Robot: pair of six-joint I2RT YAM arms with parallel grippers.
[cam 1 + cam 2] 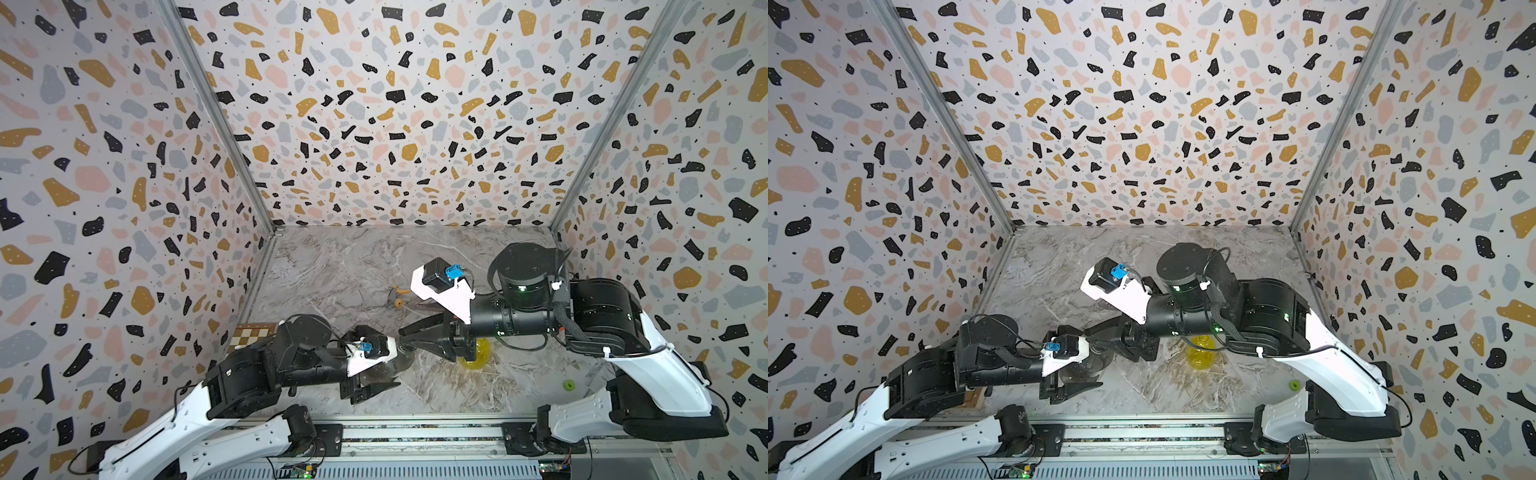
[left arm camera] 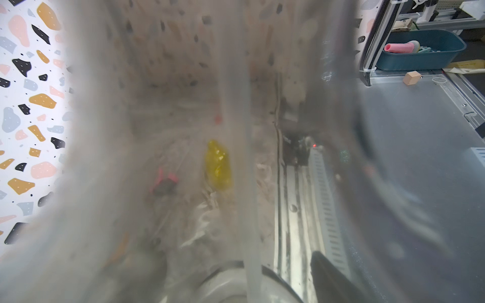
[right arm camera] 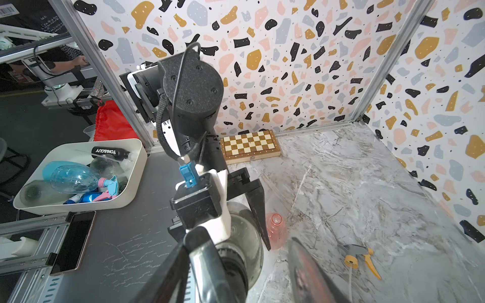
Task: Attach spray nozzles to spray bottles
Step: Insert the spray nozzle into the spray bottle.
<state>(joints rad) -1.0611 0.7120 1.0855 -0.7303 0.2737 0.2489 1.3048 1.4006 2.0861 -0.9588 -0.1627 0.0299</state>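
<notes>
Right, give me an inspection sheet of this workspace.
Surface: marble-look tabletop, no spills seen.
Job's things: smoky grey bottle gripped; yellow bottle and pink bottle standing without nozzles; grey-and-orange nozzle lying loose; grey-and-pink nozzle blurred, on the table.
Clutter: chessboard; small green object.
Grippers: left gripper shut on the smoky grey bottle; right gripper open at its neck.
Cables: braided cable, nothing snagged.
Surroundings: terrazzo walls; white bin of bottles outside.
</notes>
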